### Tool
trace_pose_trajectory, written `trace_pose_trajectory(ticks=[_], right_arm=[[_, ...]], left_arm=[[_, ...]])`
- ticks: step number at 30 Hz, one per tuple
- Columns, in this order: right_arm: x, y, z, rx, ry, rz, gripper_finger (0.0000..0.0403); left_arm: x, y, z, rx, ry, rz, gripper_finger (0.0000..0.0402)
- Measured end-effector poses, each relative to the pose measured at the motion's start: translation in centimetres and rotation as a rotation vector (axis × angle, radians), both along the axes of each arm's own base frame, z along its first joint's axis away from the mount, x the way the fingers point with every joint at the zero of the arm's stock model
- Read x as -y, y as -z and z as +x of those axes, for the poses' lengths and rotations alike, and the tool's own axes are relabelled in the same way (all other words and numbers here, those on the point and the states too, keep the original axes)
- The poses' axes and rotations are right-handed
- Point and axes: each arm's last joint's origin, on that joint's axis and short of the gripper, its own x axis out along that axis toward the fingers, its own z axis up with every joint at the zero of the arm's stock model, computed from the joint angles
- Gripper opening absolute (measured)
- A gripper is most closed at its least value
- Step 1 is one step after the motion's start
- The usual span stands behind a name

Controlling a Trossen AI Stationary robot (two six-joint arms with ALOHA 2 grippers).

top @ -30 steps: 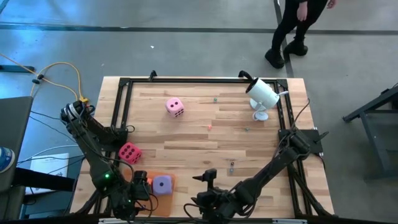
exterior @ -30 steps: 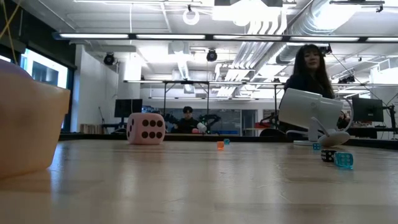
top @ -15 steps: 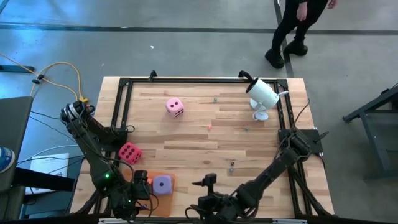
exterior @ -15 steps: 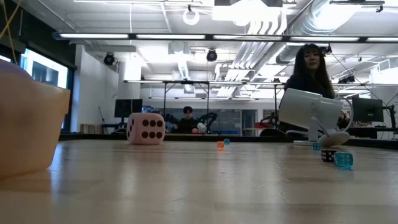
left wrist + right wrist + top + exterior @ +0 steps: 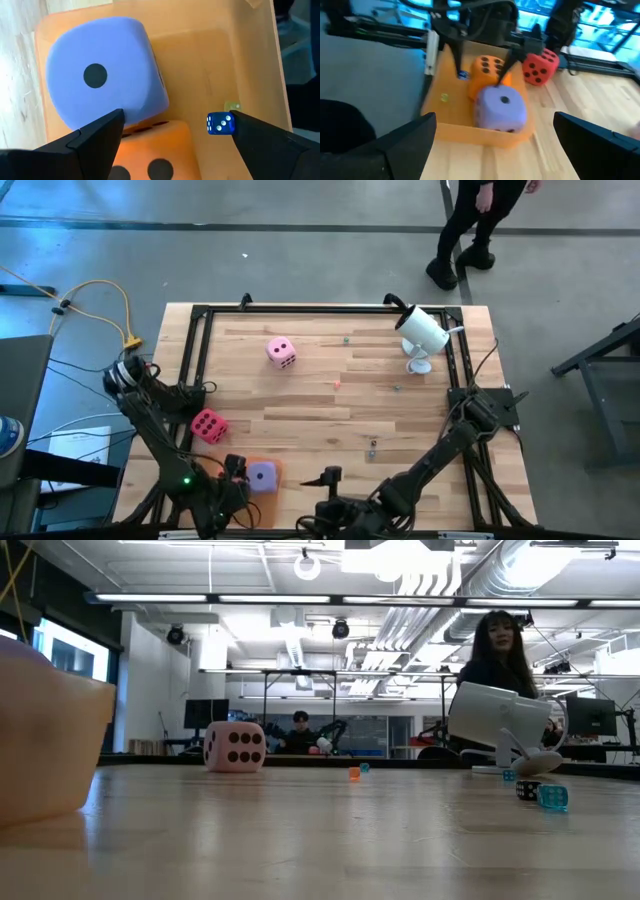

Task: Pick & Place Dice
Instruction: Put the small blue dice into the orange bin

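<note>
Two dark jointed arms, black cabling; left arm [image 5: 150, 430] shows green light.

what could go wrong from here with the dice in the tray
1. The left gripper hangs open right over the orange die and purple die in the tray; dropping lower, a finger could snag or tip one out.
2. The purple die sits by the tray's edge, so a nudge may roll it off.
3. The magenta die lies beside the left arm, which could knock it.
</note>
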Motion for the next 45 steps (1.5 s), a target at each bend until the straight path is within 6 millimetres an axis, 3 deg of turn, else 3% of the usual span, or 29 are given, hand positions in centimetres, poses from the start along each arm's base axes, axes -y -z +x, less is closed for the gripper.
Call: trace_pose_trajectory(ticks=[14, 21, 26, 45], right_arm=[[0.1, -0.5, 0.6, 0.020, -0.063, 0.074, 0.0391], [-1.0, 1.4, 1.9, 0.055, -0.183, 0.071, 0.0391], [-0.4, 1.7, 2.5, 0.048, -0.170, 0.098, 0.0391], [-0.8, 1.8, 2.2, 0.018, -0.221, 0.128, 0.0391]], left_arm=[[0.2, -0.3, -0.8, 0.001, 0.020, 0.007, 0.0349], [0.0, -0.3, -0.6, 0.001, 0.008, 0.006, 0.0349], [0.0, -0.5, -0.6, 0.005, -0.013, -0.007, 0.0349], [0.8, -0.5, -1.9, 0.031, -0.056, -0.030, 0.0349]])
